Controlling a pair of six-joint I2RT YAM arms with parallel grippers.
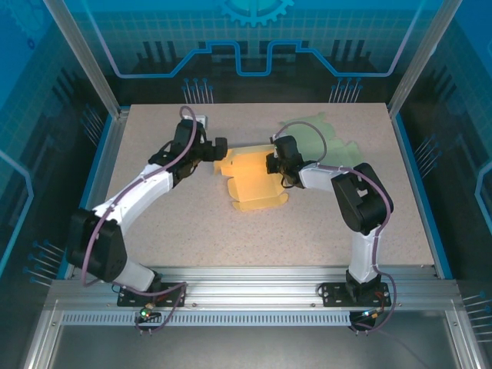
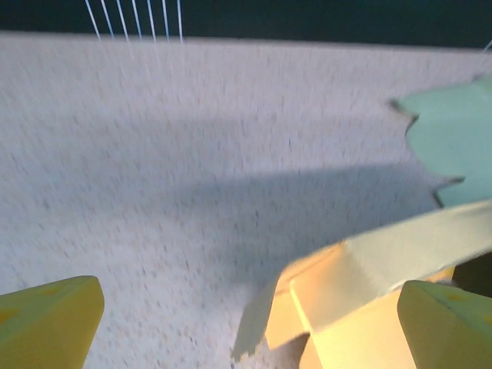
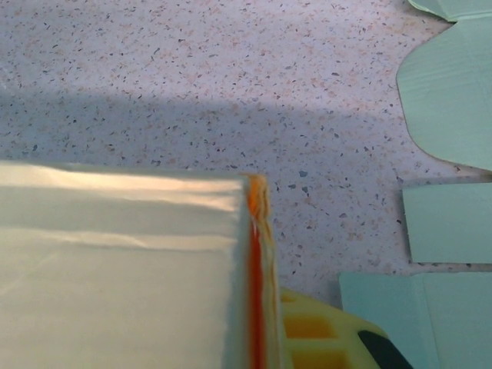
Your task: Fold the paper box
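Observation:
The paper box (image 1: 250,181) is a yellow-orange card blank, partly folded, lying mid-table. My left gripper (image 1: 217,147) hovers at its left end, open. In the left wrist view the two yellow fingertips (image 2: 46,319) stand far apart, and a raised flap of the box (image 2: 361,284) sits just ahead of the right one. My right gripper (image 1: 270,163) is at the box's right side, shut on a doubled-over wall of the paper box (image 3: 115,269). The orange edge of that wall presses against one yellow finger (image 3: 323,338). The other finger is hidden behind the panel.
A flat pale green card blank (image 1: 323,142) lies on the speckled table behind and to the right of the box, close to the right arm. Its lobes (image 3: 450,92) show to the right of the gripper, and its edge (image 2: 453,138) shows past the flap.

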